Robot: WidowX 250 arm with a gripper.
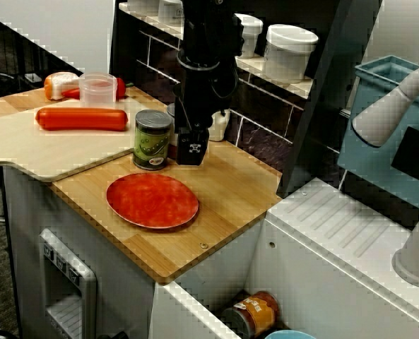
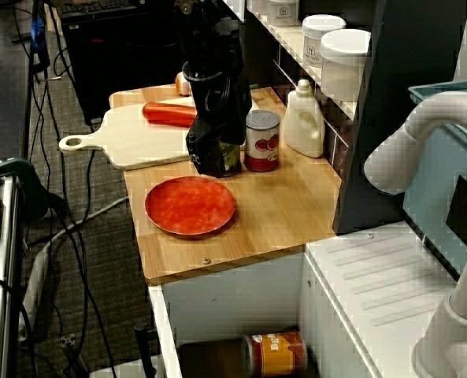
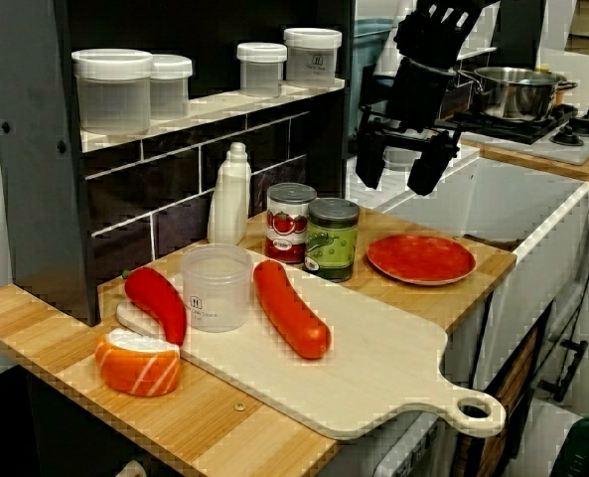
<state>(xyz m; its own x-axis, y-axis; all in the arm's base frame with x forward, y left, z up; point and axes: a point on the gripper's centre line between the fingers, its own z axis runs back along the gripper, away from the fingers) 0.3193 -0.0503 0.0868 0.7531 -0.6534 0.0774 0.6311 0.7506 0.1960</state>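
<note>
My black gripper point(image 3: 396, 174) hangs open above the wooden counter point(image 1: 230, 191), with nothing between its fingers point(image 3: 370, 167). In the front view the gripper point(image 1: 193, 152) is just right of a green-labelled can point(image 1: 152, 140). A red plate point(image 1: 152, 200) lies flat on the counter just in front of them. In the high view the gripper point(image 2: 209, 160) covers most of the green can point(image 2: 231, 160); a red tomato can point(image 2: 261, 142) stands beside it. The view along the counter shows both cans upright, green point(image 3: 332, 238) and red point(image 3: 289, 222), and the plate point(image 3: 421, 258).
A white bottle point(image 2: 302, 120) stands by the tiled back wall under a shelf of jars point(image 1: 288, 51). The pale cutting board point(image 3: 373, 368) carries a red sausage point(image 3: 291, 308), clear cup point(image 3: 215, 288) and red pepper point(image 3: 157, 303). A white sink unit point(image 1: 350, 233) and grey faucet point(image 1: 393, 106) adjoin.
</note>
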